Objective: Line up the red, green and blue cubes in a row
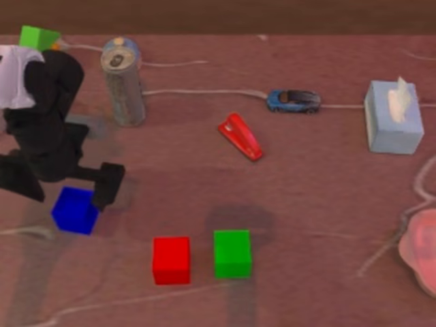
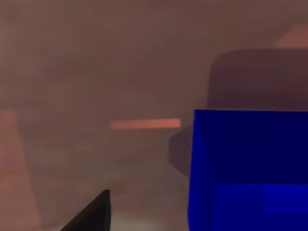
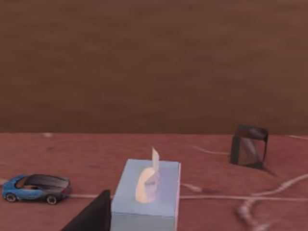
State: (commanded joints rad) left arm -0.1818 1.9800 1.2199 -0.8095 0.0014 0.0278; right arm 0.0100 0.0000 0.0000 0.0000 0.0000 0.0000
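The red cube (image 1: 171,259) and the green cube (image 1: 232,253) sit side by side near the table's front edge, a narrow gap between them. The blue cube (image 1: 75,210) lies to their left and a little farther back. My left gripper (image 1: 68,195) hangs over it, open, with one dark finger (image 1: 109,184) at the cube's right corner and the other on its left. In the left wrist view the blue cube (image 2: 248,168) fills one side, apart from the one fingertip (image 2: 98,209) that shows. My right gripper is outside the top view; one fingertip (image 3: 98,214) shows.
A tall can (image 1: 123,80) stands behind the left arm, with a lime-green block (image 1: 39,37) at the back left corner. A red stapler (image 1: 240,136), a blue toy car (image 1: 293,101) and a tissue box (image 1: 393,117) lie farther back. A pink object (image 1: 422,248) is at the right edge.
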